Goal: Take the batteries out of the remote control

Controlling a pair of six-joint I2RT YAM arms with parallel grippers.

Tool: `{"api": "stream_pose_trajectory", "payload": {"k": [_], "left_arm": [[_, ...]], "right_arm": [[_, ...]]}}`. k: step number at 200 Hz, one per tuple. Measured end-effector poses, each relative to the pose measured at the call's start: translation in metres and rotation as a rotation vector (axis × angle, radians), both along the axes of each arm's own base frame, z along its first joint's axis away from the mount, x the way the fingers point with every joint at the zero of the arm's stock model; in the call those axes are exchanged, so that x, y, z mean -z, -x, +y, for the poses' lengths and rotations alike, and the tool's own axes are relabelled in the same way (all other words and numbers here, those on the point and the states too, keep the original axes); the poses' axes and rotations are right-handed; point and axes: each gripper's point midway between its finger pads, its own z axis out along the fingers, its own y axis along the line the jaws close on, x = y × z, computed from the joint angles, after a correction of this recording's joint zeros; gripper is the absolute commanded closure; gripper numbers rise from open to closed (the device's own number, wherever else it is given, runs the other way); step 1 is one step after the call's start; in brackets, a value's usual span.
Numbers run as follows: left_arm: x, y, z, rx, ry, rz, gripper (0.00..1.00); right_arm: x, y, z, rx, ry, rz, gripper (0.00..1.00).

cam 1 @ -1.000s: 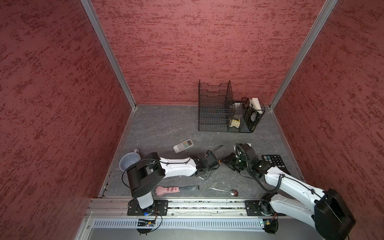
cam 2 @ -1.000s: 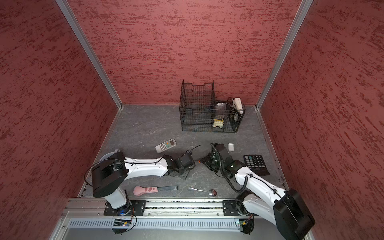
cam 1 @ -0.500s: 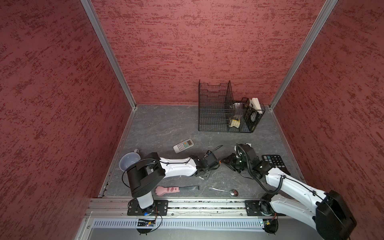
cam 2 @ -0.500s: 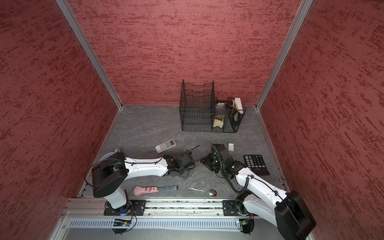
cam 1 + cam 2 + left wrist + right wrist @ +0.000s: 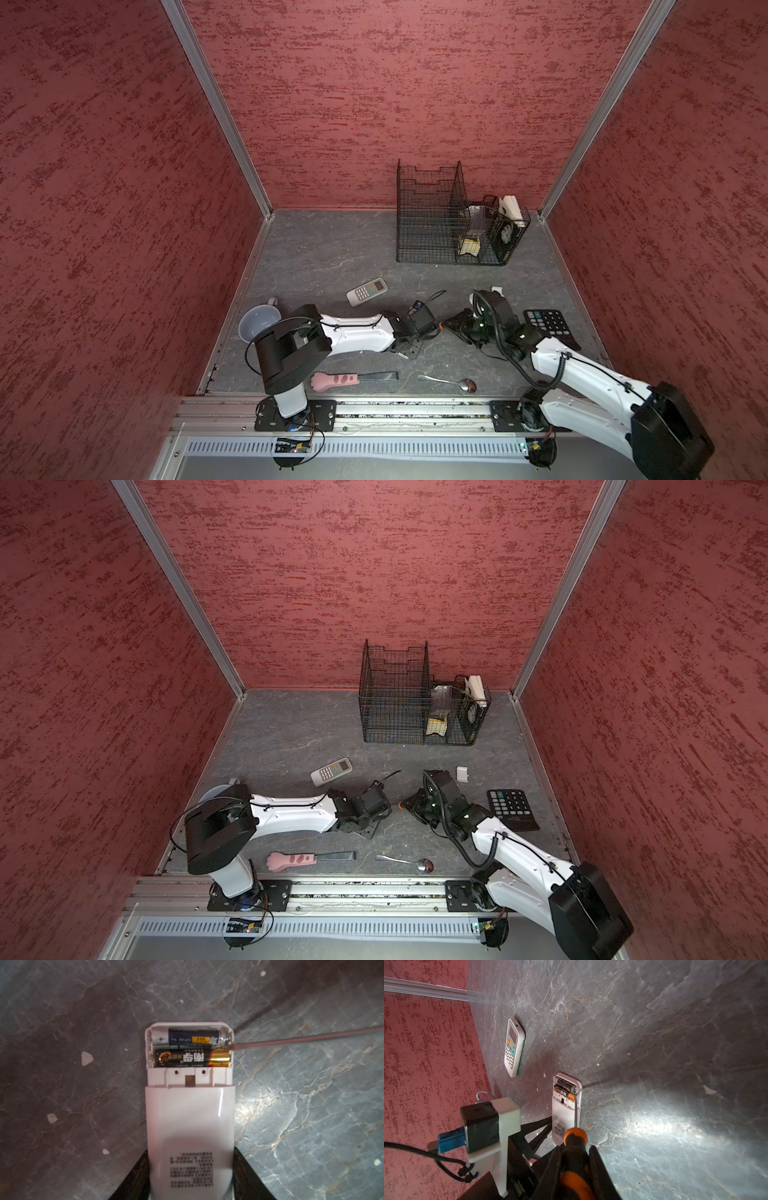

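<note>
**End effectors pin the remote and probe its battery bay**

The left end effector (image 5: 190,1176) clamps the face-down remote control (image 5: 190,1118) on the counter (image 5: 301,1105). The right end effector (image 5: 576,1165) grips the screwdriver (image 5: 575,1147), its tip at the batteries (image 5: 192,1048), which lie side by side in the uncovered bay. A second remote (image 5: 366,291) lies nearby.

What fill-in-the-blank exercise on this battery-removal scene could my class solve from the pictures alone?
1. The open remote control still holds ____ batteries.
2. The left gripper grips the ____.
3. The right gripper holds a screwdriver with an ____ handle.

Missing words: two; remote control; orange
</note>
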Motion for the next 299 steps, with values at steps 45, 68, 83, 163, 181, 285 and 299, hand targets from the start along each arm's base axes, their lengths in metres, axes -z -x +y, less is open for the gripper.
{"api": "stream_pose_trajectory", "payload": {"k": [45,68,83,163,181,285,299], "left_arm": [[0.0000,0.0002,-0.0001,-0.001,0.000,0.000,0.63],[0.0000,0.0001,0.0000,-0.002,0.000,0.000,0.63],[0.0000,0.0000,-0.0001,-0.004,0.001,-0.001,0.63],[0.0000,-0.0005,-0.0002,-0.018,0.003,-0.005,0.64],[0.0001,-0.0005,-0.0003,-0.021,0.003,-0.006,0.64],[0.0009,-0.0002,-0.0004,-0.023,0.001,-0.006,0.65],[0.0010,-0.0002,-0.0004,-0.023,0.001,-0.006,0.65]], "right_arm": [[0.0003,-0.0008,0.0006,0.000,-0.001,-0.001,1.00],[0.0006,-0.0016,0.0011,0.000,-0.002,-0.002,1.00],[0.0007,-0.0019,0.0013,0.002,-0.004,-0.001,1.00],[0.0024,-0.0052,0.0025,0.005,-0.006,-0.002,1.00],[0.0020,-0.0057,0.0030,0.003,-0.010,-0.003,1.00],[0.0000,-0.0051,0.0039,-0.007,-0.007,0.000,1.00],[-0.0018,-0.0054,0.0041,-0.009,-0.004,0.001,1.00]]}}
